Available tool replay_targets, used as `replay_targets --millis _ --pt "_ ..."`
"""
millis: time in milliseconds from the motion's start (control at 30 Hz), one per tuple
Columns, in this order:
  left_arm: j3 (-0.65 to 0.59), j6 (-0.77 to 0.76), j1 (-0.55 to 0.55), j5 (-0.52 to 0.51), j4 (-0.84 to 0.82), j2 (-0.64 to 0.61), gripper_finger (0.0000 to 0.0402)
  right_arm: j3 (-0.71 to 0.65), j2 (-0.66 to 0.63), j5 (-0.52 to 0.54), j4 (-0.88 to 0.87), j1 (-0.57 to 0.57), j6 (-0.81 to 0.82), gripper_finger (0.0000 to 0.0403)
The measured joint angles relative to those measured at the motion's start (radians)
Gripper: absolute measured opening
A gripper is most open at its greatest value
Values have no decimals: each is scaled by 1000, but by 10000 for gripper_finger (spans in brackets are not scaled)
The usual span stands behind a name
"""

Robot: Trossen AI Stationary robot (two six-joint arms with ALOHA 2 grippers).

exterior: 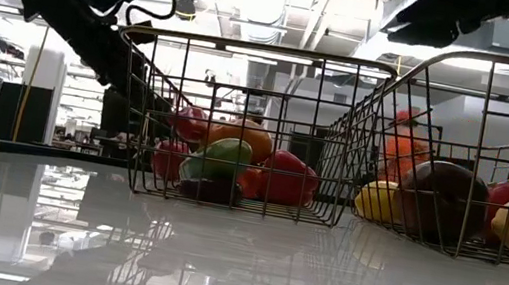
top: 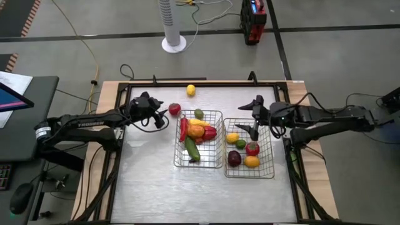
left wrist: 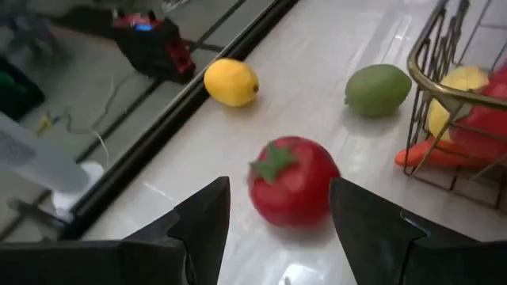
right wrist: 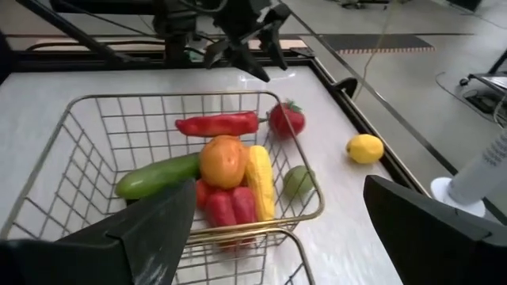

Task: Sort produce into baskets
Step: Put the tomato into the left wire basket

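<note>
A red tomato (left wrist: 293, 180) lies on the table just left of the left basket (top: 199, 161), also seen in the high view as the tomato (top: 174, 109). My left gripper (left wrist: 279, 229) is partly open, its fingers hovering above and just behind the tomato without touching it. A yellow lemon (top: 190, 90) lies near the far edge, and a green lime (left wrist: 378, 89) rests on the table by the left basket's far wall. My right gripper (top: 249, 119) hangs open above the far end of the right basket (top: 249, 174). Both baskets hold several pieces of produce.
The left basket holds a red pepper (right wrist: 218, 124), a cucumber (right wrist: 157, 176), an orange piece (right wrist: 223, 161) and others. The right basket holds a dark plum (top: 234, 159), yellow and red pieces. A black rail (left wrist: 158, 127) runs along the table's far edge. Bare tabletop lies toward the near side.
</note>
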Motion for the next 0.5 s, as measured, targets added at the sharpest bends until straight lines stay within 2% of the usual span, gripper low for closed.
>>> replay_targets --millis 233,333,500 --pt "0 35 5 -7 -14 0 214 0 0 0 -5 -14 12 388" --pt "0 10 18 12 -7 0 250 0 0 0 -4 -13 14 388" --pt "0 0 29 19 20 29 336 0 0 -1 -5 -13 32 388"
